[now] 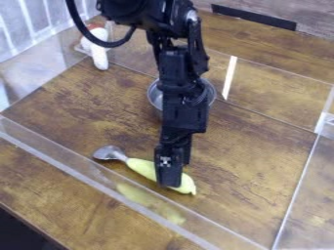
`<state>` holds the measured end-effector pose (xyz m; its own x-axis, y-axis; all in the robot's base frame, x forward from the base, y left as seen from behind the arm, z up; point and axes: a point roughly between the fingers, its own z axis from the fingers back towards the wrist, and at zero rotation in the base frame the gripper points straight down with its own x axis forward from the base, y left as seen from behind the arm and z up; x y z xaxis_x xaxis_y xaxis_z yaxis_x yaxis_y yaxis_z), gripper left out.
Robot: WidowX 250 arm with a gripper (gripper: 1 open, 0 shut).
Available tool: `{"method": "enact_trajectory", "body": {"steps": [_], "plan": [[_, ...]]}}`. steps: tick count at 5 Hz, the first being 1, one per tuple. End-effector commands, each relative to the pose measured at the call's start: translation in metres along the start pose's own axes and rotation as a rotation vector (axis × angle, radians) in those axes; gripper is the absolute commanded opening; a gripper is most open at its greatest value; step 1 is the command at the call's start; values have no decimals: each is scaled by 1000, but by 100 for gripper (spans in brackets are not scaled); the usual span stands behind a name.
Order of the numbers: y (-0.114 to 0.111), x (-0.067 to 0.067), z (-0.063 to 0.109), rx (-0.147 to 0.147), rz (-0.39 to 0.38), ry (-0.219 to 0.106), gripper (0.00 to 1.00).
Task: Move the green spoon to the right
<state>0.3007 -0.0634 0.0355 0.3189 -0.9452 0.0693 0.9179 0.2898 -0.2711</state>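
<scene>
No legible text (none anywhere)

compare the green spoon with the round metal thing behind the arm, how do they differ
The green spoon is long and thin, with a yellow-green handle and a grey bowl end; the metal dish is round and silver all over. The spoon lies near the front clear wall under the gripper; the dish sits farther back, partly hidden by the arm. Both rest on the wooden table.
</scene>
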Motion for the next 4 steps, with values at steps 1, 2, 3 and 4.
{"method": "enact_trajectory", "body": {"steps": [1, 2, 3, 4], "plan": [[6, 2, 38, 100, 3, -36, 100], [7, 0, 49, 121, 24, -42, 100], [8, -3, 54, 136, 48, -41, 100], [12, -7, 58, 147, 78, -40, 100]]}}
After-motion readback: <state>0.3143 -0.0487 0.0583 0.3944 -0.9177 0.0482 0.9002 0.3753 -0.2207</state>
